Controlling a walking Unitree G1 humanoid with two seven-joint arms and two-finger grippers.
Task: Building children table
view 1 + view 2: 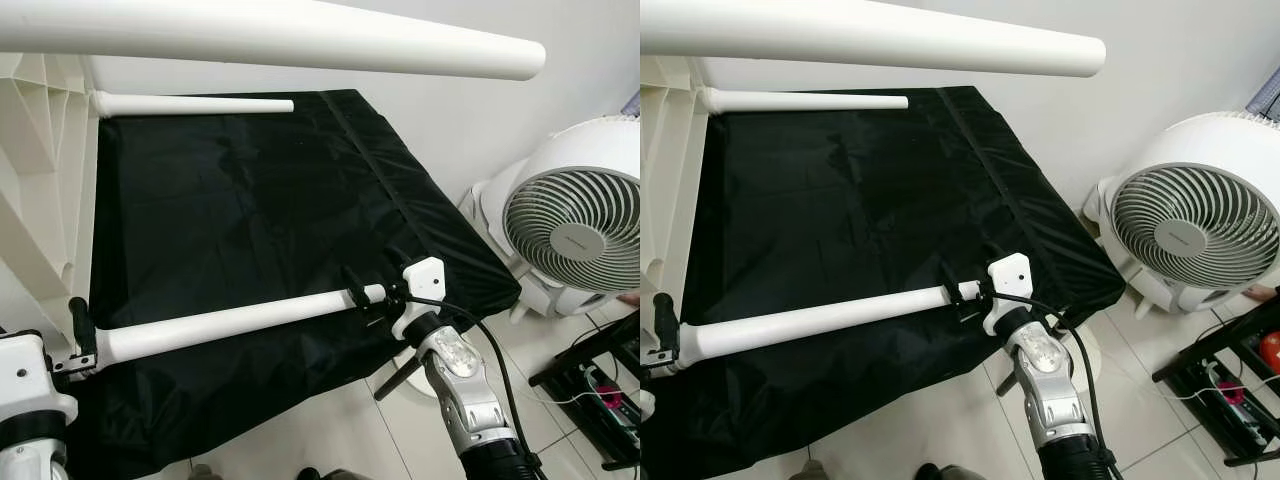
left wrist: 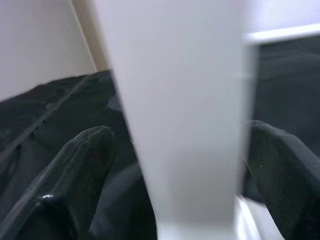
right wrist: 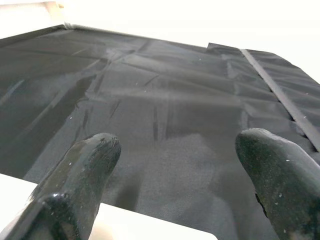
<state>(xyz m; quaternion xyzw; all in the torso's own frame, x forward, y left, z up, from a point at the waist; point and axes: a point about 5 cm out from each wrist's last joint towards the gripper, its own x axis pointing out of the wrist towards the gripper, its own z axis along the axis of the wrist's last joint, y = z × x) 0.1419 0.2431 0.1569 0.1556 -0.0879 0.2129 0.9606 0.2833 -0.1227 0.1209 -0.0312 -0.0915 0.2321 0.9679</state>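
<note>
The white children's table (image 1: 35, 150) stands on its side at the left. One white leg (image 1: 300, 35) juts across the top of the view and a second leg (image 1: 190, 103) lies at the far end. A third white leg (image 1: 230, 322) stretches level above the black cloth (image 1: 250, 200). My left gripper (image 1: 85, 345) is open around its thick end, the leg (image 2: 180, 125) between the fingers (image 2: 85, 165). My right gripper (image 1: 362, 297) stands open at the leg's thin end, and between its fingers (image 3: 85, 165) the cloth (image 3: 175, 110) shows.
The black cloth covers a raised surface that ends at a front-right corner (image 1: 500, 290). A white fan (image 1: 575, 225) stands on the tiled floor (image 1: 330, 430) to the right, beside a low black rack (image 1: 600, 370) with cables. A white wall runs behind.
</note>
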